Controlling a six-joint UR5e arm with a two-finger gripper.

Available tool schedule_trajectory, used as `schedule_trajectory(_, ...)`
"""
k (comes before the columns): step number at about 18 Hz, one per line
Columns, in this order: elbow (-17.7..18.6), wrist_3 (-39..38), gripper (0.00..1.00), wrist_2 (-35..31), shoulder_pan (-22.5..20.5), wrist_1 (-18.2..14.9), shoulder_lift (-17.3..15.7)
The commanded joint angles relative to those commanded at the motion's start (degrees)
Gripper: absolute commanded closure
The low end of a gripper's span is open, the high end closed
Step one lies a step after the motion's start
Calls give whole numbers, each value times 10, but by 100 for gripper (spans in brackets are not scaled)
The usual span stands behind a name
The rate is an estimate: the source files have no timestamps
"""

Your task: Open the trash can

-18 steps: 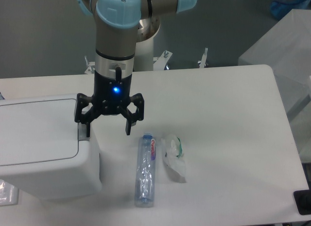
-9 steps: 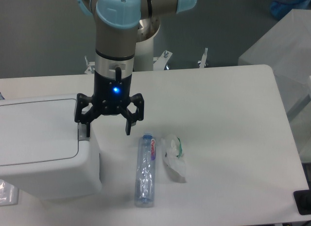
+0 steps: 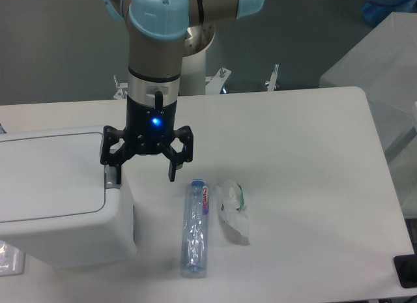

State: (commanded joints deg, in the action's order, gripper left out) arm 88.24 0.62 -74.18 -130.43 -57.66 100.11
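The trash can [image 3: 55, 192] is a large white boxy bin at the left of the table, its flat lid down. A grey push-button tab [image 3: 111, 182] sits at the lid's right edge. My gripper [image 3: 144, 176] hangs open over the can's right edge, pointing down. Its left finger [image 3: 117, 173] is right at the tab, and I cannot tell whether it touches it. Its right finger [image 3: 173, 167] hangs over the table beside the can.
A clear plastic bottle [image 3: 195, 227] lies on the table just right of the can. A crumpled clear wrapper [image 3: 234, 210] lies next to it. The arm's base [image 3: 195, 62] stands at the table's back edge. A dark object [image 3: 406, 272] sits at the front right corner.
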Motion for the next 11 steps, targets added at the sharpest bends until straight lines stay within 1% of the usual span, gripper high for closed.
schedule_trajectory(9,4,0,0,0,0,1,-1)
schedule_trajectory(11,1,1,0,0,0,1,-2)
